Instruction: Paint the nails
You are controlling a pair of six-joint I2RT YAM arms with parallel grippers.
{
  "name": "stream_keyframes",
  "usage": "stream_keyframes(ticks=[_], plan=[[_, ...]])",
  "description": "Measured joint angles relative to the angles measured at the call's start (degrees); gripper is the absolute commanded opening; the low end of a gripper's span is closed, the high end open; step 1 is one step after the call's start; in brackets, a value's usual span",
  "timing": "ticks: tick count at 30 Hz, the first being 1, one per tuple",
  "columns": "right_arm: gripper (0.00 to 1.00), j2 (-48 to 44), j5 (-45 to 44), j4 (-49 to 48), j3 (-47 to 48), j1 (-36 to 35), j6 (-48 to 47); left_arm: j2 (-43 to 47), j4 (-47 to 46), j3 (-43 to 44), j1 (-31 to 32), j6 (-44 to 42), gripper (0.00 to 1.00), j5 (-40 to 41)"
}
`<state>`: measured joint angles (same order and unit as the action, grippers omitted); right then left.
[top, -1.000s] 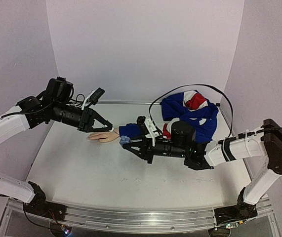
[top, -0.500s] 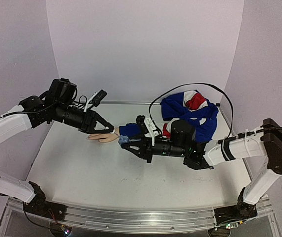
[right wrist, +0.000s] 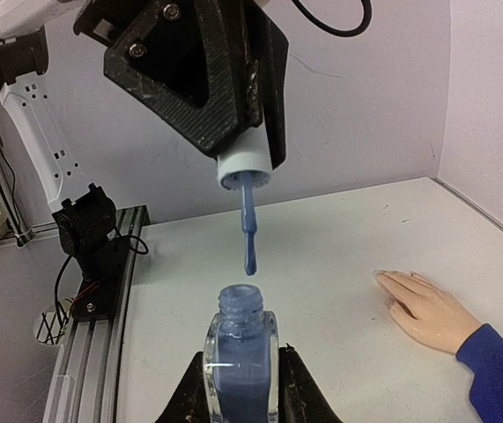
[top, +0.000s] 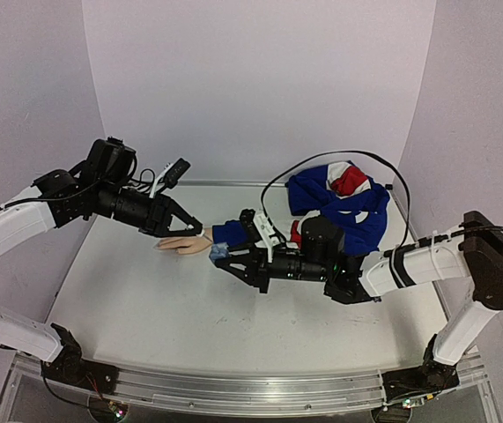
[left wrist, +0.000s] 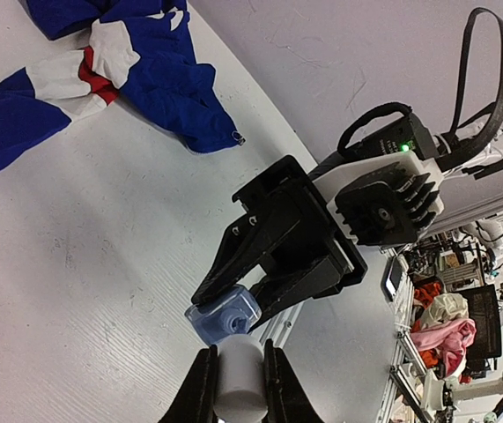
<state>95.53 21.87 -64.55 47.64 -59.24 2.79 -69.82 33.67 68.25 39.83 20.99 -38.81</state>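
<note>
- Bottle [right wrist: 240, 348] of blue polish stands upright at the bottom centre of the right wrist view, clamped between the fingers of the right gripper [top: 226, 261]. Held this way, its open neck faces up and nothing spills.
- Left gripper [left wrist: 238, 361] is closed on the white cap [right wrist: 244, 169], with the brush [right wrist: 248, 236] pointing straight down. The tip hangs just above the bottle's neck, clear of it. That line-up suits either a dip or a lift-out, and I cannot tell which.
- Brush stem and tip look coated in blue, so it seems loaded.
- Mannequin hand [right wrist: 427, 307] lies flat, palm down, on the table [top: 145, 308]. It is at the lower right of the right wrist view and left of centre in the top view. Its blue cuff [right wrist: 498, 366] is on the right arm's side. The fingers point toward the left arm, which gives the brush a straight approach.
- Nails [right wrist: 388, 280] sit at those fingertips, near both grippers but apart from the brush. They are too small to tell whether any carries paint.
- Cloth [top: 343, 198] in blue, white and red lies bunched at the upper right of the table in the top view, away from the work.
- Next move, in my judgement: carry the brush across and down to a fingertip with little tilt, so polish does not drip.
</note>
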Motion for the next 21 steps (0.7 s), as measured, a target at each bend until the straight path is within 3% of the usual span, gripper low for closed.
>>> stream_keyframes(ticks=[21], plan=[[0.0, 0.7, 0.0, -0.2, 1.0, -0.3, 0.0, -1.3, 0.9, 0.0, 1.2, -1.6, 0.0, 1.3]])
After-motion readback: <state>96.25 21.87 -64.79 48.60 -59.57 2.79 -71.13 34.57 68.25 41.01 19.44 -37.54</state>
